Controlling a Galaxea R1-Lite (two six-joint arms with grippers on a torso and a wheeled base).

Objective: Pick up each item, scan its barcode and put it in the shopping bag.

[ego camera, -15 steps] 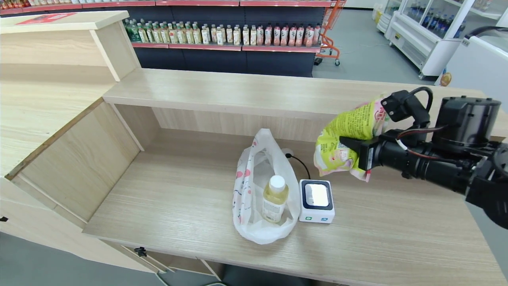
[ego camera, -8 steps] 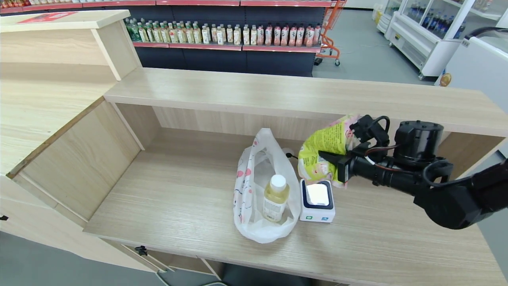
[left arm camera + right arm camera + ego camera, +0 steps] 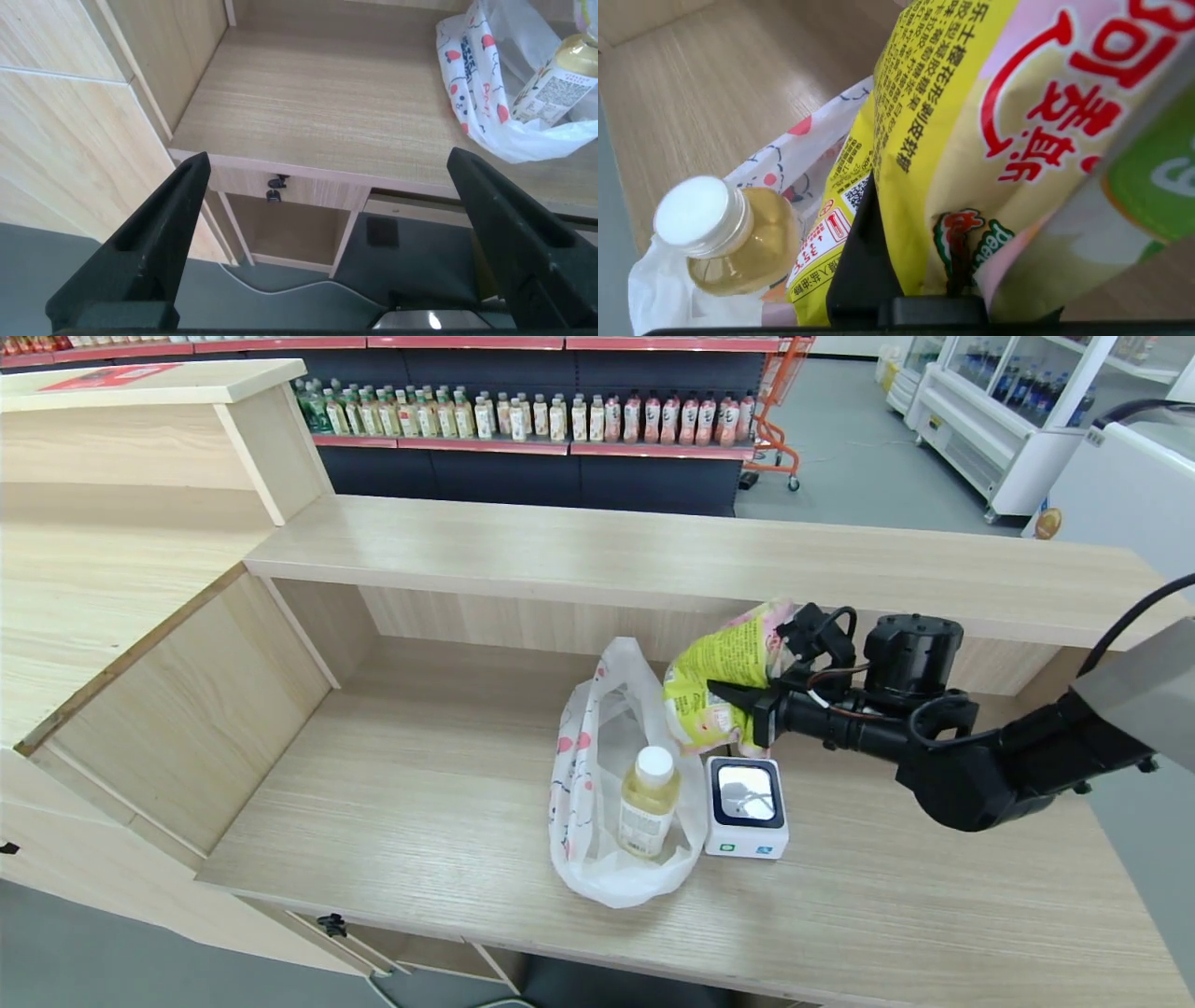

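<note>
between the jaws of the right gripper, which are pinched on it, the yellow snack pouch is held aloft at eleven o'clock from the scanner and one o'clock from the bottle. this is judged to suit a drop into the shopping bag. the left gripper is held spread and empty.

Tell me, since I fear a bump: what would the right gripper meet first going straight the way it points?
Probably the open top of the shopping bag: the right gripper, shut on the snack pack, points toward it, though depth is unclear.
</note>
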